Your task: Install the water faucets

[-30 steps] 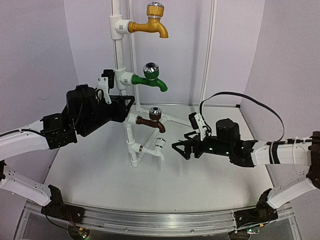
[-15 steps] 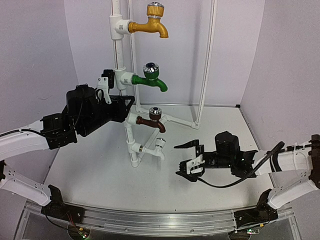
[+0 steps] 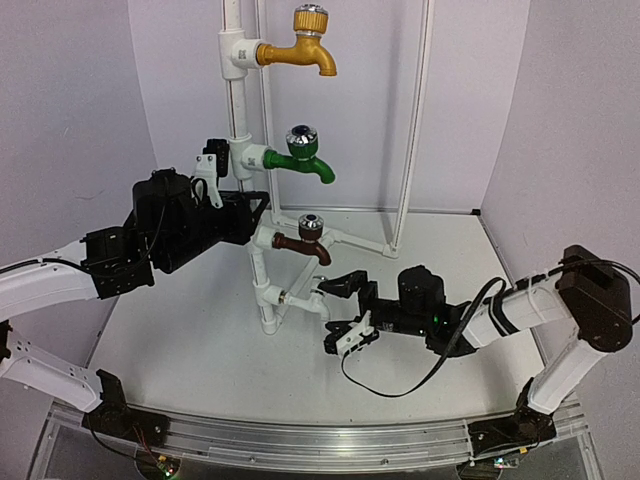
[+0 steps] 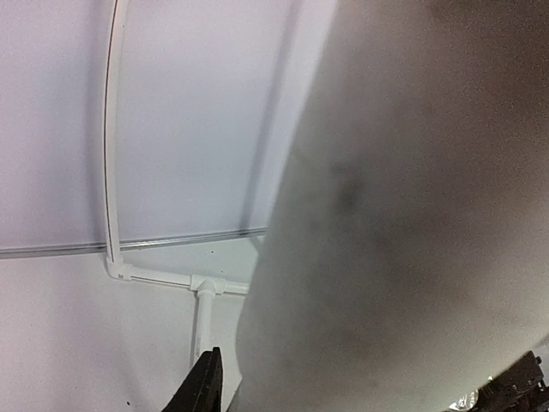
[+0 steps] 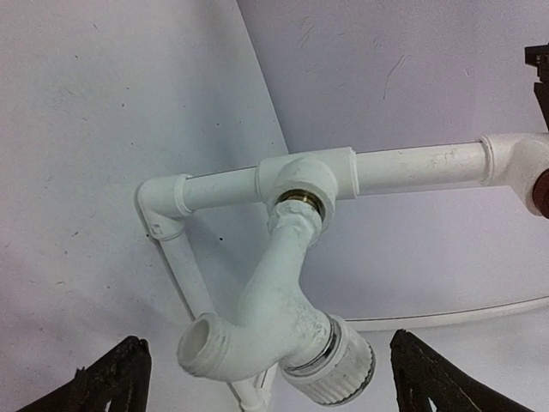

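Note:
A white pipe stand carries a yellow faucet, a green faucet and a brown faucet. The all-white faucet hangs from the lowest T-fitting, with its spout mouth to the left and its ribbed knob to the lower right. My right gripper is open just right of it; in the right wrist view the right gripper has a fingertip on each side of the faucet, neither touching. My left gripper is shut on the upright pipe, a blur filling its view.
The stand's base pipes lie on the white table. A thin white frame rod rises behind the stand. Grey walls close in at the back and both sides. The right arm's black cable loops over the table near the front.
My right arm has swung left and down towards the stand, bringing its open jaws up to the white faucet. The left arm has not moved.

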